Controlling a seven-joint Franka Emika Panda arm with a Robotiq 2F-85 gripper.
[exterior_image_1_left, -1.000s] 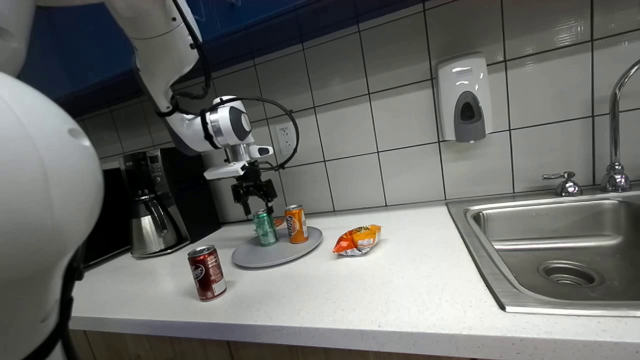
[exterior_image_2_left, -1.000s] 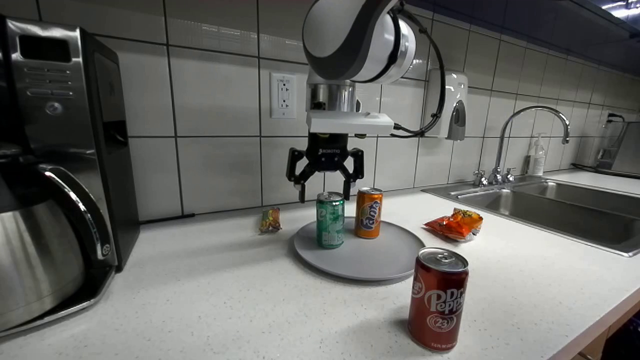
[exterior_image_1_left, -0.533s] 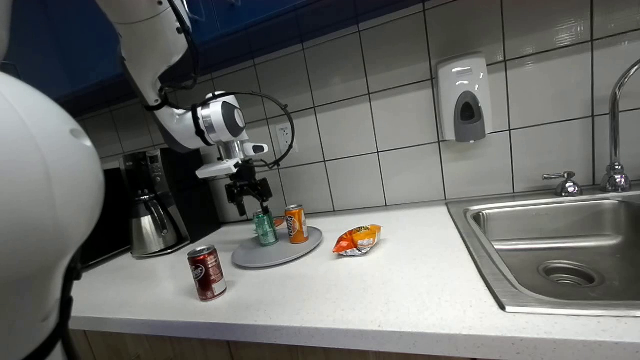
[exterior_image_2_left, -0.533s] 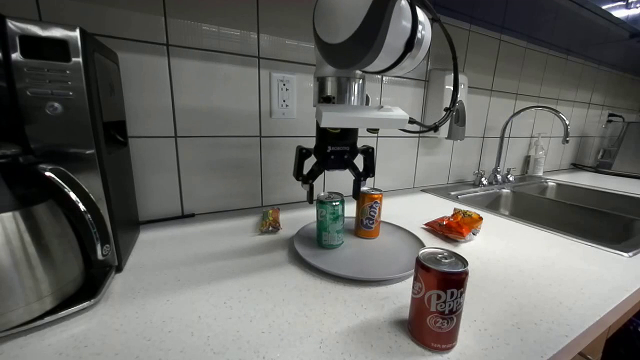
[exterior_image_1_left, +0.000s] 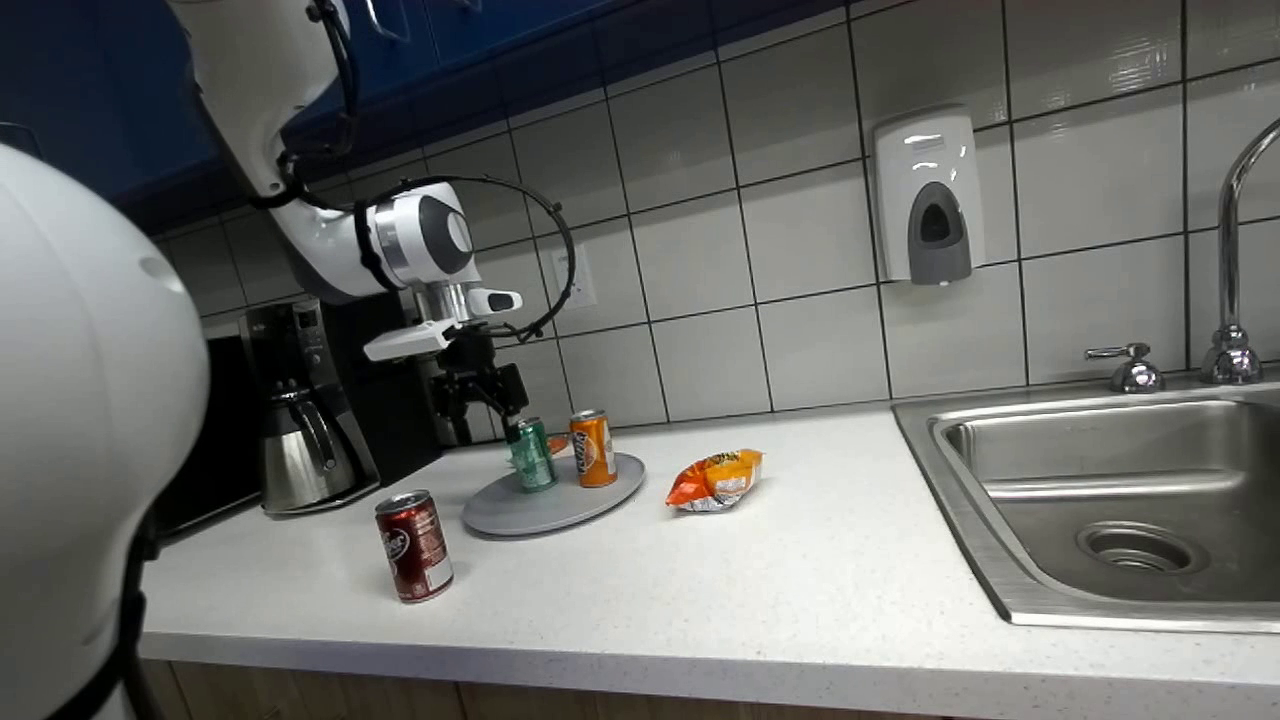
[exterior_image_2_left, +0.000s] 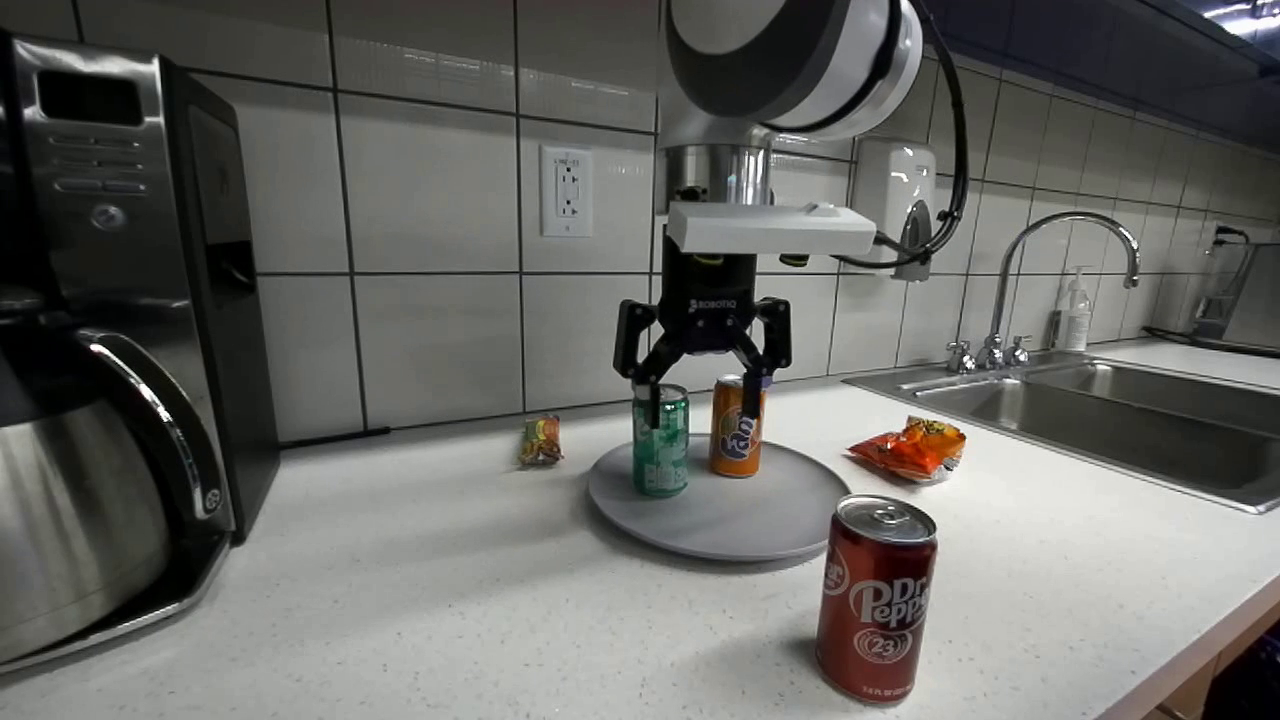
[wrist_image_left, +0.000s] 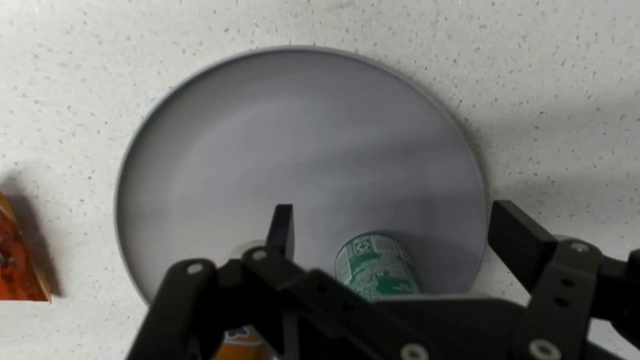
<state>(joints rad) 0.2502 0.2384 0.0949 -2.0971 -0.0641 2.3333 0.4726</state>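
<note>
Our tool (exterior_image_2_left: 703, 405) hangs above the bench (exterior_image_2_left: 430, 600) with its jaws spread wide and has hold of nothing. Nearest to it is the green can (exterior_image_2_left: 662, 458), upright on the grey plate (exterior_image_2_left: 750, 515); in the wrist view the tool's body partly hides it, and whether a finger touches it we cannot tell. Working this close, we judge it best to move slowly, hold the fingers vertical and watch both sides of the can, since a sideways brush could tip it. The orange can (exterior_image_2_left: 736, 447) stands near it on the plate, so we think a finger has little room between them. Farther out, the red can (exterior_image_2_left: 878, 600) stands off the plate and could block a low sweep on that side. In an exterior view a crinkled orange packet (exterior_image_2_left: 912, 450) and a smaller packet (exterior_image_2_left: 541, 442) lie either side of the plate; beyond are the coffee maker (exterior_image_2_left: 130, 270) and the sink (exterior_image_1_left: 965, 505).
</note>
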